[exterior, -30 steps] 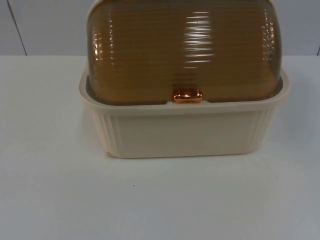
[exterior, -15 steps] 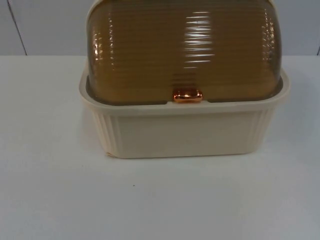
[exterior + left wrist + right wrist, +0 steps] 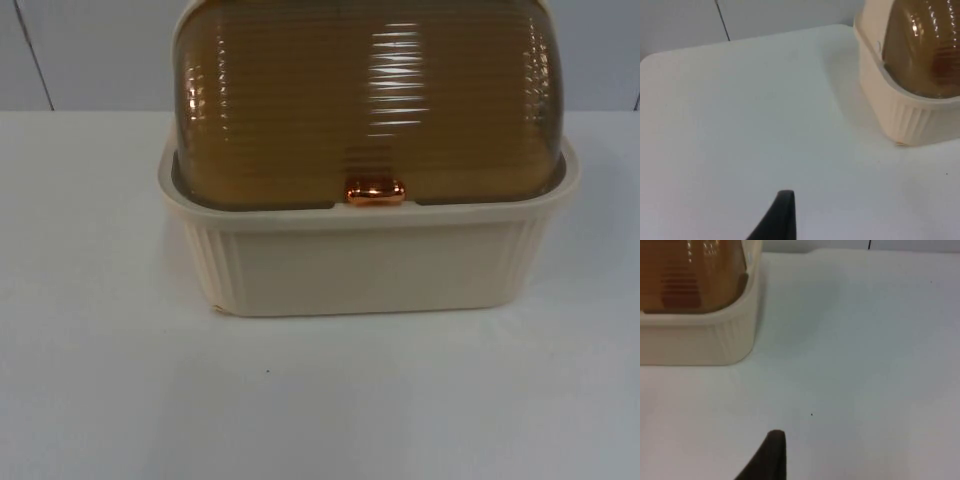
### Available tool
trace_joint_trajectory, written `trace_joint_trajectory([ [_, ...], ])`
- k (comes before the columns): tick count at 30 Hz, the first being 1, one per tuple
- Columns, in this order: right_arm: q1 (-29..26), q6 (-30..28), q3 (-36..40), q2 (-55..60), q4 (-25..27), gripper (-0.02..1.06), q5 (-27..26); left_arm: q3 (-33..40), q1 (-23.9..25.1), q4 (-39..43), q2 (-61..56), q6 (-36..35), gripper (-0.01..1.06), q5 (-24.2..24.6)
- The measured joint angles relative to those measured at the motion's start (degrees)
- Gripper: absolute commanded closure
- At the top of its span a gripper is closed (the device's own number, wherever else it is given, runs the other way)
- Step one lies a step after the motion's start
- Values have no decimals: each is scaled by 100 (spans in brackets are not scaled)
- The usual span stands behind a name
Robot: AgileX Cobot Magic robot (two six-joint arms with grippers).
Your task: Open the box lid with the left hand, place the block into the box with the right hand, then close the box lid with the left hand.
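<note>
Sitting shut, unlabelled box

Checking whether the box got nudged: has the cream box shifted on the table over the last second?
No. In the top view the cream box sits where it was against the grey partition wall, its amber lid shut, copper latch in place.

The setting was a plain robot test station rather than a home or kitchen: a bare white table top ran back to a grey partition wall with a dark vertical seam between its panels. A cream ribbed box with an amber see-through domed lid and a copper-coloured latch stood alone on the surface, a household item in a staged, lab-like space.
</note>
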Motion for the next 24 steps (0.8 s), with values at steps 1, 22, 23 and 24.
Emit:
trace_joint_trajectory([
  [1,0,28,115,-69,0,0,-40,-1,-16,50,-11,0,1,0],
  [22,0,193,641,-240,-292,0,-102,255,-15,875,-12,-741,1,215],
  [23,0,193,641,-240,-292,0,-102,377,-15,826,-12,-749,1,215],
  [24,0,204,641,-240,-292,0,-102,483,-15,763,-12,-749,1,215],
])
